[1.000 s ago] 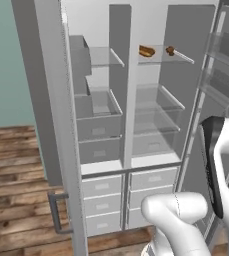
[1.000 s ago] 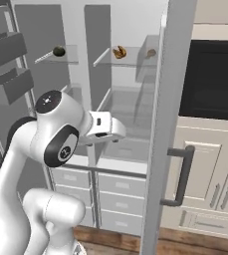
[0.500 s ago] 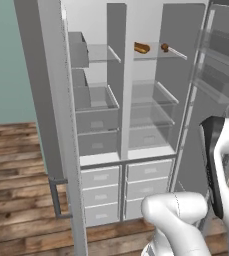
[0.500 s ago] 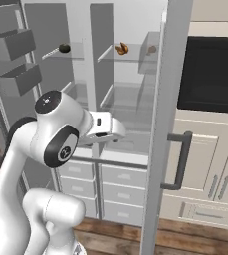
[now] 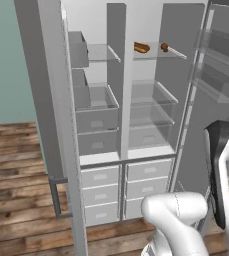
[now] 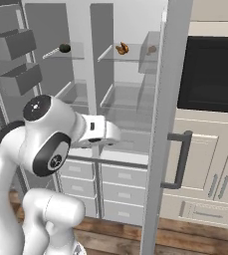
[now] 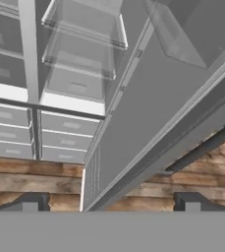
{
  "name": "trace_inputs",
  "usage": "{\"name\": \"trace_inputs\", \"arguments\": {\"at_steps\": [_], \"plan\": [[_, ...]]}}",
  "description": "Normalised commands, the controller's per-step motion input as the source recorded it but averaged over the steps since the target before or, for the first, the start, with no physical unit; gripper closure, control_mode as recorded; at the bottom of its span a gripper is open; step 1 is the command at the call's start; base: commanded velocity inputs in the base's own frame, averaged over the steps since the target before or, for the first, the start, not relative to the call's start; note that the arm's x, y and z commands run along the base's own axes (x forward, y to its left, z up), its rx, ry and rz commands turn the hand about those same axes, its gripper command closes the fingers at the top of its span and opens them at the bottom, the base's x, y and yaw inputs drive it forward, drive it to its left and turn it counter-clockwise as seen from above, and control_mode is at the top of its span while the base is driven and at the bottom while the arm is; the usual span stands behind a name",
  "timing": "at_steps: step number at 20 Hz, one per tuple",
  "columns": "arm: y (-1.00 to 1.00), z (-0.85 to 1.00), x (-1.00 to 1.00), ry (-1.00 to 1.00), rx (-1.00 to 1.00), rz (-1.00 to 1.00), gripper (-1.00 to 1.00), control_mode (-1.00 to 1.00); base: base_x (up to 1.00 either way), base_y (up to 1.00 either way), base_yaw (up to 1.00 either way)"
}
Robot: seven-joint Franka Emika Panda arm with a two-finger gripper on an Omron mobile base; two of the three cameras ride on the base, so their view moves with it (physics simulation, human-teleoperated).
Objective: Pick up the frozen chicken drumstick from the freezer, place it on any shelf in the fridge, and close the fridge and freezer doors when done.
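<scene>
Base cameras flank open compartments [image 5: 131,100]; hand camera nearer.

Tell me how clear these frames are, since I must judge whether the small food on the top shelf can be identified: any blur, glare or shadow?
Left base view: even flat light, no glare, the brown item sharp but tiny on the glass shelf. Right base view: same, the door hides part. Hand view: glass shelves faint, gripper open.
</scene>
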Motion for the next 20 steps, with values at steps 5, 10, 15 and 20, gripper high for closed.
{"name": "trace_inputs", "arguments": {"at_steps": [5,10,15,20], "plan": [[0.96,0.10,-0.78,-0.09,0.06,0.00,-1.00,-1.00,0.00,0.00,0.00],[1.00,0.02,-0.63,-0.14,0.00,-0.03,-1.00,-1.00,0.00,0.00,0.00],[1.00,0.00,-0.10,-0.20,0.00,-0.06,-1.00,-1.00,0.00,0.00,0.00],[1.00,-0.12,0.00,-0.19,0.00,-0.08,-1.00,-1.00,0.00,0.00,0.00]]}}
